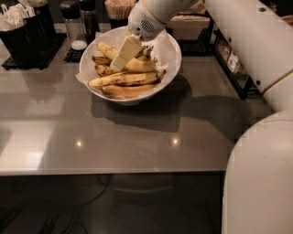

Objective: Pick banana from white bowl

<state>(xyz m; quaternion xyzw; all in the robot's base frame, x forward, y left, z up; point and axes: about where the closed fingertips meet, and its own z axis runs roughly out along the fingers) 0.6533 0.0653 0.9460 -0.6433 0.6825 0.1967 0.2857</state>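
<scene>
The white bowl (172,54), lined with crinkled paper, stands at the back middle of the grey table and holds several bananas. The longest, thickest banana (122,79), yellow with brown freckles, lies across the bowl's middle. A pale orange one (126,91) lies in front of it, and shorter brown-streaked ones (106,49) lie behind. My gripper (124,54) reaches down from the upper right into the bowl, just above the back bananas and above the long banana's left half. I see nothing held in it.
Black holders with white utensils (20,32) stand at the back left. Two shakers (73,25) and a cup of sticks (120,9) stand behind the bowl. A black rack (231,64) is to the right. My own body (261,183) fills the lower right.
</scene>
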